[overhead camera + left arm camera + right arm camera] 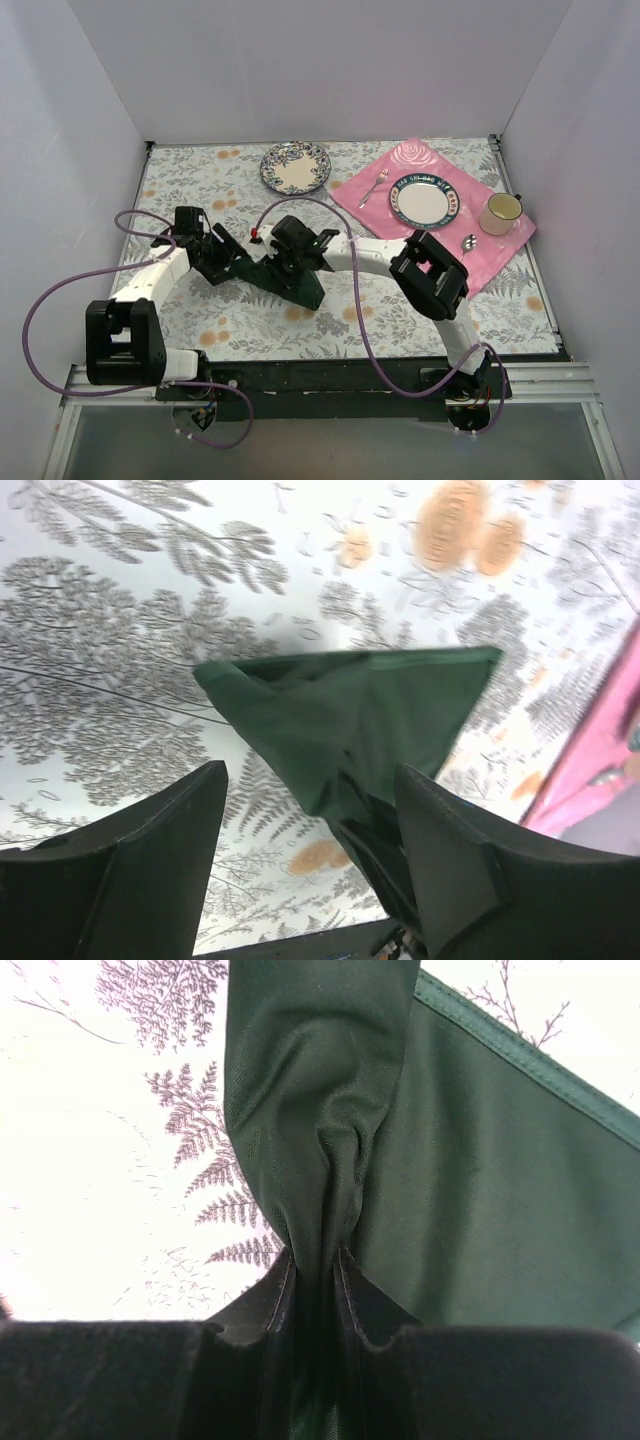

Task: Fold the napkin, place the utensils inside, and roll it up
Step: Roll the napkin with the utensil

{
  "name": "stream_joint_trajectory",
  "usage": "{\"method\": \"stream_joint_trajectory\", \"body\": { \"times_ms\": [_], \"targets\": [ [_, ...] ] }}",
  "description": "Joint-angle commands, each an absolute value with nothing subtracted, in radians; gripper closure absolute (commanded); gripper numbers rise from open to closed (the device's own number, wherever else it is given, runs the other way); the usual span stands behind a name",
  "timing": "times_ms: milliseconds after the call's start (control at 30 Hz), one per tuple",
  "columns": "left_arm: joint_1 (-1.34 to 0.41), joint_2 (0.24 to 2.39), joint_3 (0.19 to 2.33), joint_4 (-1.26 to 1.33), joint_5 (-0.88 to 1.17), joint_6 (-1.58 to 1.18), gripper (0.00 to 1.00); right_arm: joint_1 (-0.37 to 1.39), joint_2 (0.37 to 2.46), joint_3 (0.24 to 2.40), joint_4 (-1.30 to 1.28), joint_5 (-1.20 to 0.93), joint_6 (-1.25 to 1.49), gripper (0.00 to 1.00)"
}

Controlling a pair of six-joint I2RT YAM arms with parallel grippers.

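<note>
Folding looks like the step in hand, and from the top view the napkin (305, 290) is sitting as a dark green bunch near the middle of the tabletop (420, 330), well apart from the pink placemat (505, 245). The left gripper (232, 265) and right gripper (283, 262) are crowding over it from either side. Its long axis seems to be running on a slant, from between the two grippers toward the near right, though the arms are hiding much of it.

In the left wrist view, the left gripper (310, 780) is standing wide open and gripping nothing. The napkin (340, 720) is lying just ahead of the jaws, one hemmed corner pointing up and to the right of the picture toward the pink edge there.

In the right wrist view, the right gripper (315, 1270) is pinching a gathered ridge of the napkin (330, 1110), jaws nearly together with cloth puckering between them. A flat hemmed panel is spreading off to the right.

To do this well, I judge the free corner needs catching by the open gripper — near the hem, not mid-panel. Then both should be drawing the cloth taut and laying it flat before creasing, so no bunching is being trapped inside the fold.
</note>
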State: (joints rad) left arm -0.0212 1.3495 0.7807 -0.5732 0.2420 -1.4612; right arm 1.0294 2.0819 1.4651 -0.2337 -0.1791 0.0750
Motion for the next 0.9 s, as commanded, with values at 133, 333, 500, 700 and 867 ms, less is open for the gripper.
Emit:
{"method": "stream_joint_trajectory", "body": {
  "times_ms": [133, 333, 500, 700, 867],
  "targets": [
    [-0.079, 1.267, 0.733, -0.549, 0.325, -1.477, 0.19, 0.888, 2.19, 1.439, -0.076, -0.667, 0.395, 0.95],
    [-0.169, 1.305, 0.698, -0.47, 0.278, -1.548, 0.12, 0.833, 2.232, 1.341, 0.177, -0.84, 0.593, 0.95],
    [-0.19, 1.382, 0.755, -0.439, 0.218, -1.543, 0.12, 0.802, 2.233, 1.253, 0.331, -0.91, 0.698, 0.95],
    [-0.192, 1.479, 0.795, -0.475, 0.124, -1.499, 0.19, 0.79, 2.224, 1.241, 0.339, -0.917, 0.692, 0.95],
    [-0.19, 1.523, 0.816, -0.476, 0.057, -1.46, 0.4, 0.79, 2.217, 1.236, 0.339, -0.92, 0.681, 0.93]
  ]
}}
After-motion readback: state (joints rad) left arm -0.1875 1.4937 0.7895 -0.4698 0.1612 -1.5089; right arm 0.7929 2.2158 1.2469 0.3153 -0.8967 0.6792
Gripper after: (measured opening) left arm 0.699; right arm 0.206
